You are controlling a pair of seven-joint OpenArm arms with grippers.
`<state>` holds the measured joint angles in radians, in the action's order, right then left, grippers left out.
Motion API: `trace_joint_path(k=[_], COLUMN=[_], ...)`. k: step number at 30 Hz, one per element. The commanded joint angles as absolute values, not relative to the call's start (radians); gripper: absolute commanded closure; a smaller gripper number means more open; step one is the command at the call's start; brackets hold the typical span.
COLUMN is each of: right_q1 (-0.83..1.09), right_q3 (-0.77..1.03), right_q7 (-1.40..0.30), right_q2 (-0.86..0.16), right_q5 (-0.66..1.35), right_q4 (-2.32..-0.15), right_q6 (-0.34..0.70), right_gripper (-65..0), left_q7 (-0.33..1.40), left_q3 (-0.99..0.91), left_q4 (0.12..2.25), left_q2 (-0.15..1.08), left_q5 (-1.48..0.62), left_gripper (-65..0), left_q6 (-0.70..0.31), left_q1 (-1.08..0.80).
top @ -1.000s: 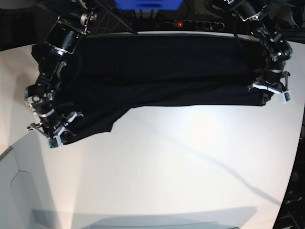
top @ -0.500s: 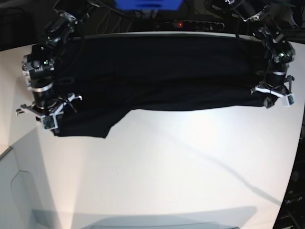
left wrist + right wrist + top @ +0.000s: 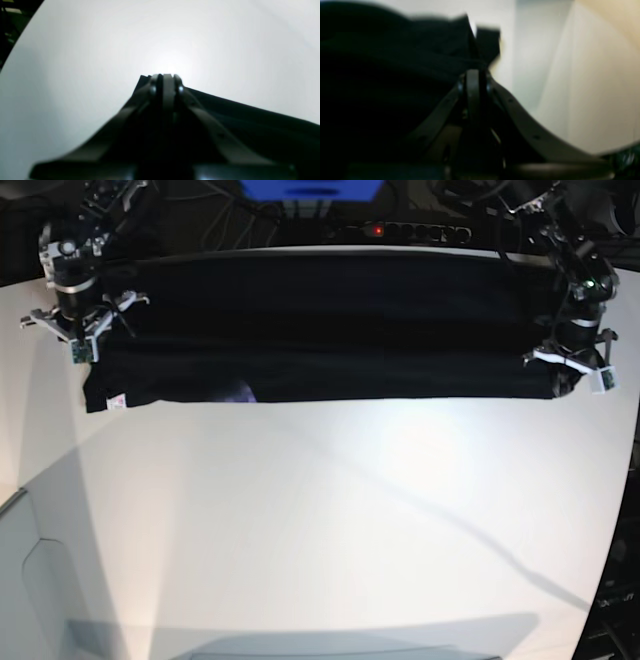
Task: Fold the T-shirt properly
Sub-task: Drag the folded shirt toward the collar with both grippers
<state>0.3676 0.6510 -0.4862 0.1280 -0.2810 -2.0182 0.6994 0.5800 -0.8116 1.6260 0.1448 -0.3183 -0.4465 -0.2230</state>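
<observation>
Where it lies — T-shirt (image 3: 330, 320), smooth black band.

free: white table (image 3: 330, 520) in front | blocked: T-shirt (image 3: 330, 330) along back edge

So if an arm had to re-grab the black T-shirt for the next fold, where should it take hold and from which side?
Probably the near corner by the white label of the T-shirt, approached from the bare table in front. There the hem lies flat, with open surface before it. Both the right gripper and left gripper are shut on cloth.
</observation>
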Motion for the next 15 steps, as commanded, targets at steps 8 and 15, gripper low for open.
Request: trace_joint_path(k=[8,15], right_q1=[0.49,0.584], right_q3=[0.714,0.713], right_q7=[-0.467,-0.467], right_q2=[0.157,0.157], right_q5=[-0.277,-0.225], right_q4=[-2.038,-2.038], right_q6=[0.698,0.698], right_gripper=[0.0,0.0], left_q7=[0.553,0.552], left_q3=[-0.817,-0.817], left_q4=[1.647,1.647], left_q2=[0.159,0.159], left_q5=[-0.328,-0.328], left_gripper=[0.0,0.0], left_q6=[-0.446,-0.446], left_q1=[-0.243,-0.248])
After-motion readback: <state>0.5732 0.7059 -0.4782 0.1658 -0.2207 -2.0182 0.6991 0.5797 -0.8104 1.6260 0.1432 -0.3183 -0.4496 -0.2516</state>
